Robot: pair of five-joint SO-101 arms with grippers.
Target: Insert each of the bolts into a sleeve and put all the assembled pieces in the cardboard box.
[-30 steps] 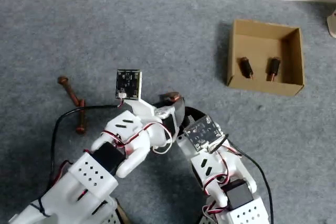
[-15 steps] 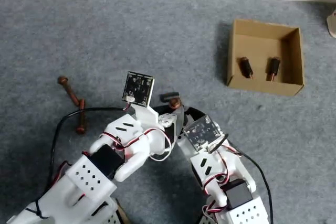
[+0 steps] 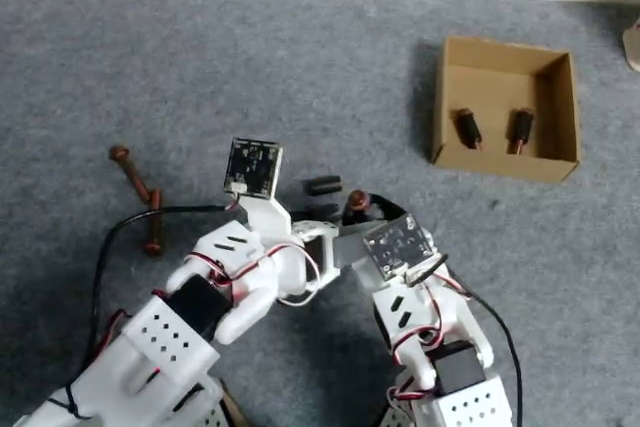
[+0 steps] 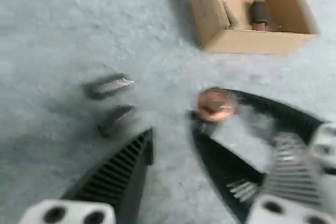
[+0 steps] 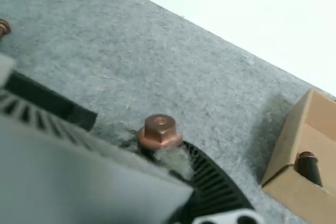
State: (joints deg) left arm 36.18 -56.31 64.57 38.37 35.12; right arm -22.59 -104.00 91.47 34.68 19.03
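R gripper (image 3: pixel 356 211) is clamped on a bolt (image 5: pixel 159 129), head up, near two sleeves lying on the table. L gripper (image 4: pixel 170 134) is wide open w/ nothing in it. Imo L should back off, then R should put the bolt, already in its sleeve, in the box.

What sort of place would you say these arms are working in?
Most likely a robotics lab or hobby bench set up for assembly practice: two small white arms with bare wiring over a grey felt-like table cover, loose bolts and sleeves, and a cardboard box holding finished pieces.
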